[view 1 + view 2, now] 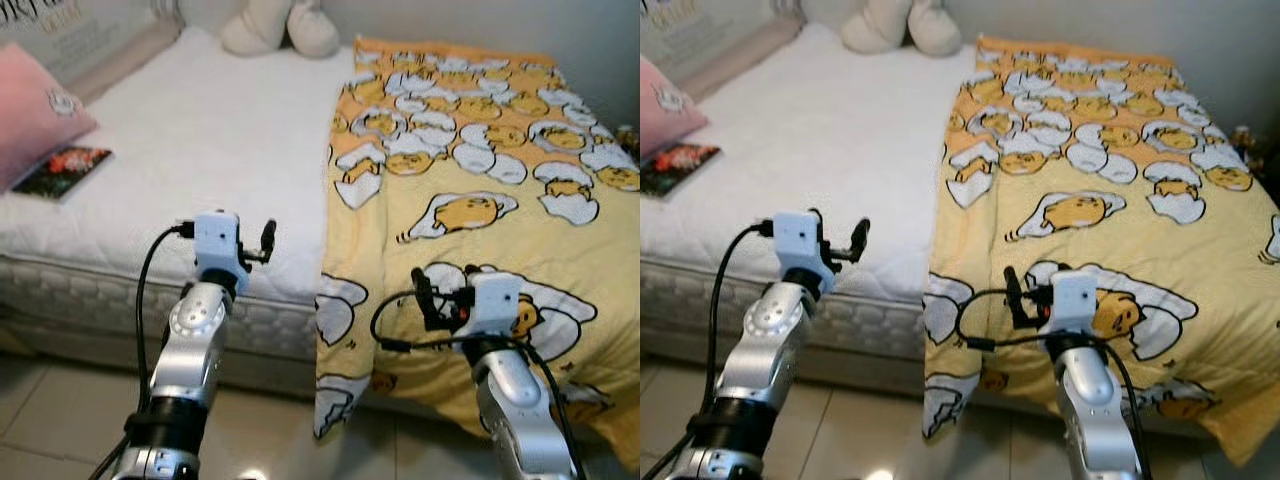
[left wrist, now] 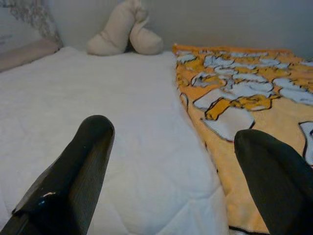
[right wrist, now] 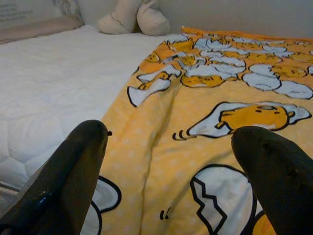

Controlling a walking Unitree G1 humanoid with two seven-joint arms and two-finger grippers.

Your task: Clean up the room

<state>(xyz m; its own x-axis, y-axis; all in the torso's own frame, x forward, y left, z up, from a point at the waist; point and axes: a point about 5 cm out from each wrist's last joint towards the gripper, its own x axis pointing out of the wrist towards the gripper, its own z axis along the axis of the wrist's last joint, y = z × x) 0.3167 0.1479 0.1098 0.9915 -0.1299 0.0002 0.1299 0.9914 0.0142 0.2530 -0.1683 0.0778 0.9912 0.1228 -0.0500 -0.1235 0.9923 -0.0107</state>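
The yellow blanket [image 1: 480,190] with egg cartoon prints is lying spread over the bed's right half, its near edge hanging down off the mattress [image 1: 200,140] toward the floor.

The blanket [image 1: 480,170] is soft yellow cloth with a fuzzy, dull look. The mattress [image 1: 200,150] is white padded cloth, stitched into bumpy shapes on its near side. The pink pillow [image 1: 30,115] at the far left is smooth cloth. The book [image 1: 62,171] has a shiny paper cover. The floor [image 1: 60,420] tiles are smooth and glossy. The left gripper [image 2: 171,171] has dull black fingers [image 2: 73,176].
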